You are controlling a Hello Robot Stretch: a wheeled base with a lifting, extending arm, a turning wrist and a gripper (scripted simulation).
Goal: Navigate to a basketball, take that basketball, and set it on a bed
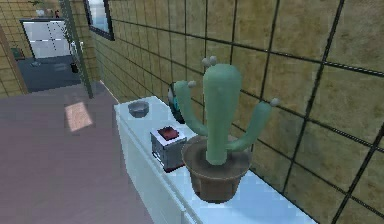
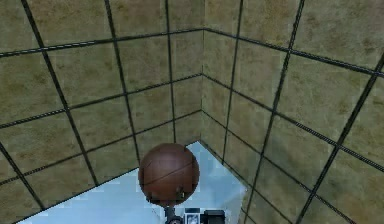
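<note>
A brown-orange basketball point(image 2: 168, 172) shows low in the middle of the arm side view, in front of a pale blue-white tabletop point(image 2: 110, 198) that runs into a corner of tiled walls. Just beneath the ball, at the bottom edge, is the gripper point(image 2: 178, 214), with its white marked squares to the right of it. The ball covers the gripper's far end and has the tabletop behind it, so I cannot tell whether the gripper holds it.
In the forward view a long white counter point(image 1: 140, 150) runs along the tiled wall. On it stand a potted green cactus point(image 1: 222, 125), a small silver and red box point(image 1: 167, 142), a teal object point(image 1: 182, 100) and a grey bowl point(image 1: 138, 107). Open purple-grey floor point(image 1: 60, 165) leads to a doorway point(image 1: 45, 50) at the far left.
</note>
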